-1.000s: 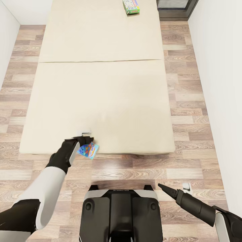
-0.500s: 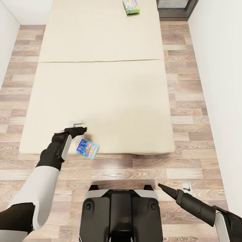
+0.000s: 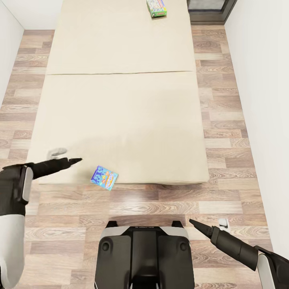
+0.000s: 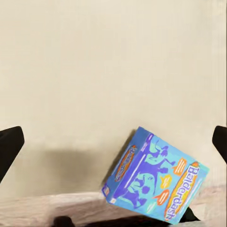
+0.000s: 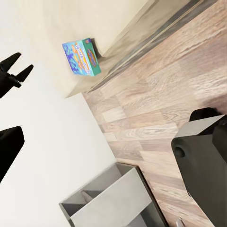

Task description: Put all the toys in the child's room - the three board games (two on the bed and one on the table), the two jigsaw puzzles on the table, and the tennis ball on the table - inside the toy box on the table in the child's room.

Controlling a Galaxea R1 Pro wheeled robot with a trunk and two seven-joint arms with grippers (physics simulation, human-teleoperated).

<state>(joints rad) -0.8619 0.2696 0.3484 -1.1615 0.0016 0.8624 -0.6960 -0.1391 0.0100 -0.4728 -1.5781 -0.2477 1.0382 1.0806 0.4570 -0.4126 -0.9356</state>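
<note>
A small blue board game (image 3: 104,178) lies tilted at the near edge of the beige bed (image 3: 120,112), slightly overhanging it. In the left wrist view the same blue box (image 4: 156,182) sits between and beyond my wide-spread fingers (image 4: 9,144). My left gripper (image 3: 70,156) is open and empty, hovering over the bed's near left corner, a short way left of the box. A white-and-green board game (image 3: 156,8) rests at the bed's far end. My right gripper (image 3: 206,225) is open and empty, low over the floor at the right.
Wood-plank floor (image 3: 224,120) runs along both sides of the bed, with white walls close on the left and right. A dark window frame (image 3: 208,10) stands at the far right. My base (image 3: 144,253) is just short of the bed's foot. A grey box-shaped unit (image 5: 113,198) is in the right wrist view.
My left arm has pulled back to the left, away from the blue box it was at a second ago. The box stays on the bed edge. The right arm has not moved.
</note>
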